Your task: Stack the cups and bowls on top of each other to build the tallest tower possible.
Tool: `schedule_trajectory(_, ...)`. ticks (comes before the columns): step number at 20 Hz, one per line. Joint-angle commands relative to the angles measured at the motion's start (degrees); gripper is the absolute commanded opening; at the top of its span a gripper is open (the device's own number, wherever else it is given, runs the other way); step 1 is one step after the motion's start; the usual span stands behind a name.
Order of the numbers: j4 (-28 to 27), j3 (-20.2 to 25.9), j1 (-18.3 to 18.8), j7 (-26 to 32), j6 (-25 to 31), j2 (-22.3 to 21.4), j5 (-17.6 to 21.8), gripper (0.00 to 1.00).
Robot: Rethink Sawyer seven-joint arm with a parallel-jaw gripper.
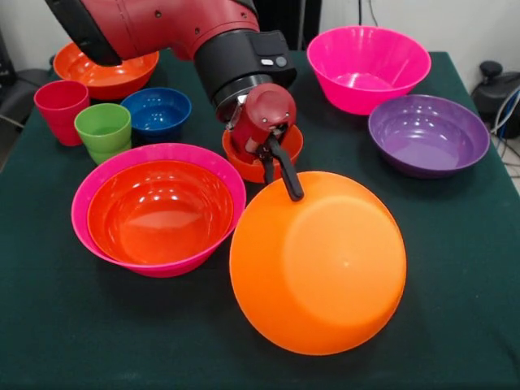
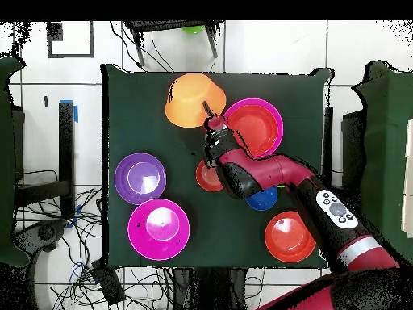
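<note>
**Tower barely begun**

The gripper [image 1: 284,175] pinches the rim of the large light orange bowl [image 1: 318,264], tipped beside the tower [image 1: 158,210], seemingly lifted. Only two bowls nested; cups [image 1: 103,130] and other bowls wait.

My table [image 2: 145,89] wore a dark green cloth, and from overhead it stood on a floor of pale tiles [image 2: 355,48] crossed by dark seams. Loose cables [image 2: 129,282] trailed over the tiles below the table's near edge and off to its left. A strip of blue tape [image 2: 77,111] lay on the floor to the left. Beyond the far edge stood a dark-framed piece of furniture [image 2: 173,32]. In the front view a pale wall [image 1: 455,24] rose behind the table, with dark equipment [image 1: 497,89] at the right edge.
</note>
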State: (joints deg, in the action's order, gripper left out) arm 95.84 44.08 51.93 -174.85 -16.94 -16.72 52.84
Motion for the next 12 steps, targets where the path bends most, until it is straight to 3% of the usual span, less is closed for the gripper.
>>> schedule_trajectory(1, 4.6, -2.2, -2.6, 12.3, 28.2, 7.6, -1.4, 1.0)
schedule_trajectory(6, 4.6, -10.2, -10.1, 8.8, 26.5, 2.8, -2.9, 1.0)
schedule_trajectory(12, 4.6, -10.7, -10.3, 8.9, 27.8, 5.5, -5.8, 1.0)
